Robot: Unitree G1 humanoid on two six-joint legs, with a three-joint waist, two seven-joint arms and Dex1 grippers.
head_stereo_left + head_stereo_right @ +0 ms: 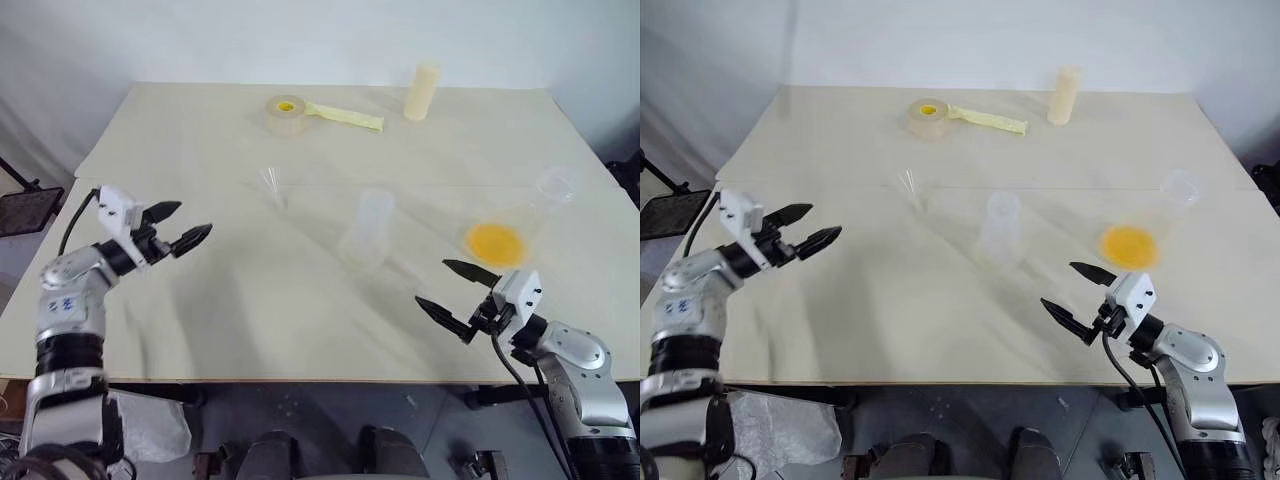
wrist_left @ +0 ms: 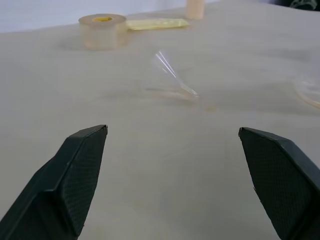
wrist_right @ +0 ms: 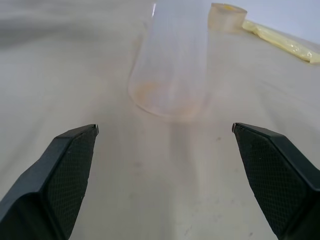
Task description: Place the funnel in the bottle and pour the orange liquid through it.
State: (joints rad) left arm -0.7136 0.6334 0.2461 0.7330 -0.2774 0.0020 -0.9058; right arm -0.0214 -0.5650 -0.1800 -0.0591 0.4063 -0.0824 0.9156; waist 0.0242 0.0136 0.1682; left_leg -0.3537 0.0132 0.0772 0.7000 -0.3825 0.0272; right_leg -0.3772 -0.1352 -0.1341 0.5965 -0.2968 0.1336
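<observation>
The table (image 1: pixel 250 330) carries every item; none is held. Task status, judged from the layout: no step is complete. The funnel is not in the bottle, and the orange liquid remains unpoured. Remaining: grasp the funnel, seat it in the bottle neck, lift the flask, pour.

Inventory, largest first:

1. One clear conical flask (image 1: pixel 520 225), near the table's right edge, containing one shallow pool of orange liquid (image 1: pixel 495 242).
2. One frosted bottle (image 1: pixel 367 228), upright at mid-table, to the left of the flask and apart from it.
3. One cream-yellow cylinder (image 1: pixel 422 90), upright at the far edge.
4. One tape roll (image 1: pixel 286 115) with a yellow strip (image 1: pixel 345 118) trailing from it, at the far edge.
5. One funnel (image 1: pixel 272 184), lying on its side on the table, between the tape roll and the bottle, touching neither.

Two grippers are present. The left gripper (image 1: pixel 178 227) is spread wide and empty, directed toward the funnel. The right gripper (image 1: pixel 455 290) is spread wide and empty, just beside the flask and directed toward the bottle.
</observation>
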